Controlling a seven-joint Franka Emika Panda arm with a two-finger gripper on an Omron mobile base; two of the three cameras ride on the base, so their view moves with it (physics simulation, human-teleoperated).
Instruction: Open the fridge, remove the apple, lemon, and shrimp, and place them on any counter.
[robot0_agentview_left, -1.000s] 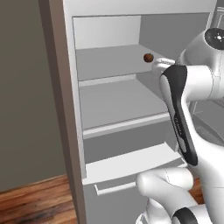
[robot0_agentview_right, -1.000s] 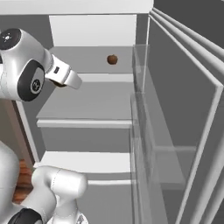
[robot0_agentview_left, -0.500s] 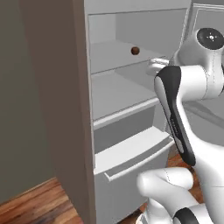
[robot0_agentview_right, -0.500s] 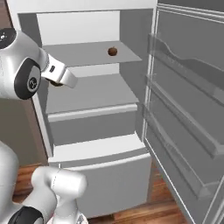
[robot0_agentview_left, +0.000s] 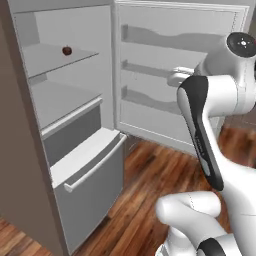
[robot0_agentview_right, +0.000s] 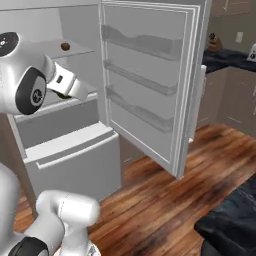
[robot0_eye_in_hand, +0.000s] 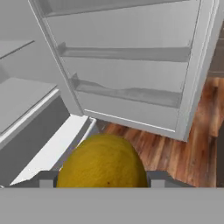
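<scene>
One lemon (robot0_eye_in_hand: 102, 161) in gripper (robot0_eye_in_hand: 100, 179), fridge (robot0_agentview_left: 75, 125) open

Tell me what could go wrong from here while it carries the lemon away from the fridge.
1. The lemon is round and sits between the fingers with only side contact, so a fast swing might let it slip onto the wood floor.
2. The fridge door stands wide open beside the arm; turning could clip it.
3. The apple is on the upper shelf, so another reach is needed.
</scene>
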